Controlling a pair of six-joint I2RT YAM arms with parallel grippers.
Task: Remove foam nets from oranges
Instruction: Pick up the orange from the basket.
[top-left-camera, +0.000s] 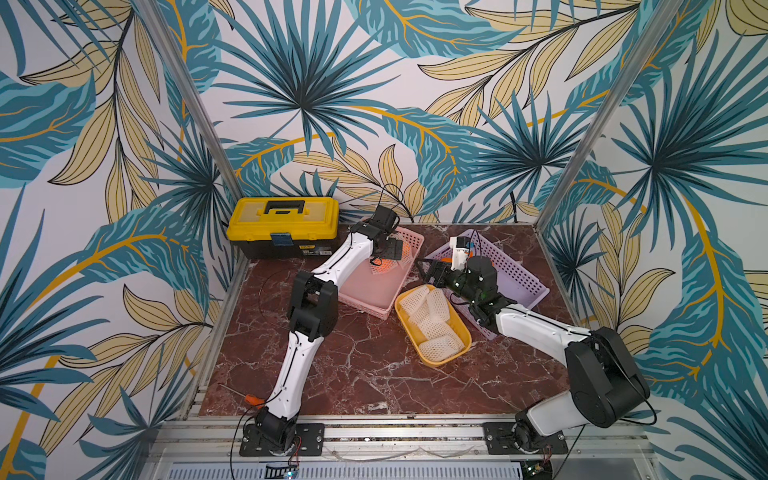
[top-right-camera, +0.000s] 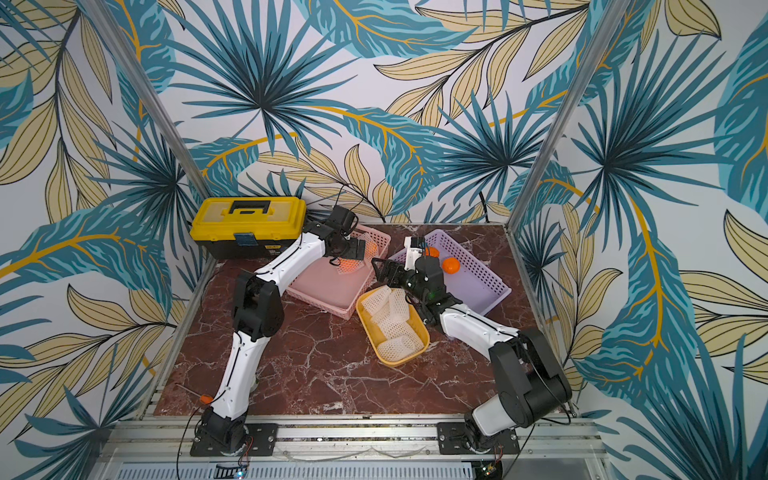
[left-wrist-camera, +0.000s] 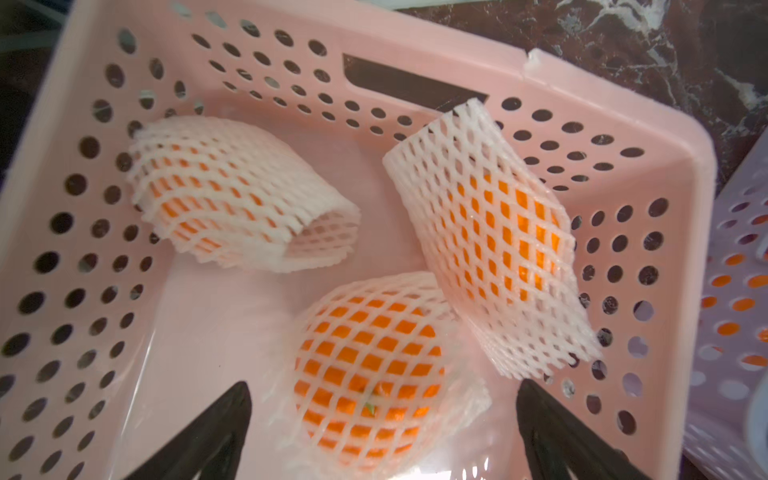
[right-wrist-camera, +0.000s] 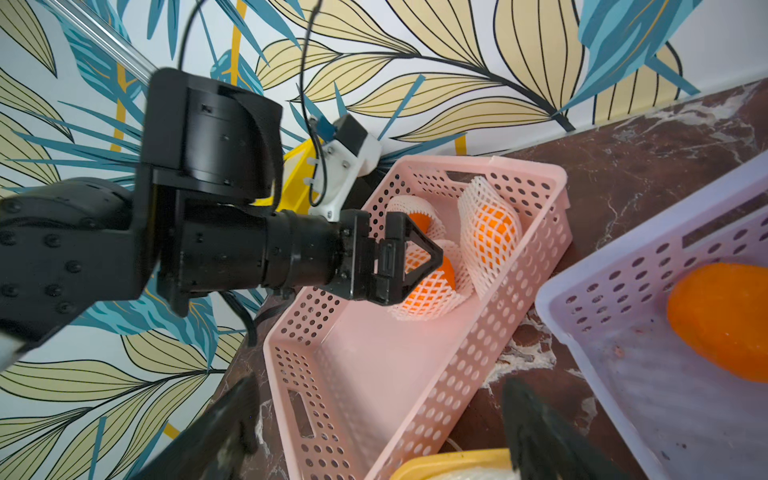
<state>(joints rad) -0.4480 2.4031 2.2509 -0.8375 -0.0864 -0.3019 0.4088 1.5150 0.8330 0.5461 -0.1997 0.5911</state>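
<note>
Nearest you, an orange-handled metal screwdriver (top-left-camera: 248, 397) lies on the dark red marble tabletop (top-left-camera: 353, 374) beside the left arm's base. Further in, you see a yellow rectangular plastic tray (top-left-camera: 441, 363) holding empty white foam mesh nets (top-left-camera: 432, 320). Just past its far end, your right gripper (right-wrist-camera: 380, 384) hangs by the gap between two baskets, its jaws wide apart with nothing between them. Left of it sits a pink perforated plastic basket (top-left-camera: 365, 309). At the basket's far end lie three small round net-wrapped oranges (left-wrist-camera: 232, 195). Your left gripper (left-wrist-camera: 384, 386) hovers over one netted orange (left-wrist-camera: 370, 374), jaws spread on either side without touching it. To the right, a lilac perforated plastic basket (top-left-camera: 523, 274) holds bare oranges (top-right-camera: 450, 264). In the far left corner stands a yellow and black plastic toolbox (top-left-camera: 282, 220)
</note>
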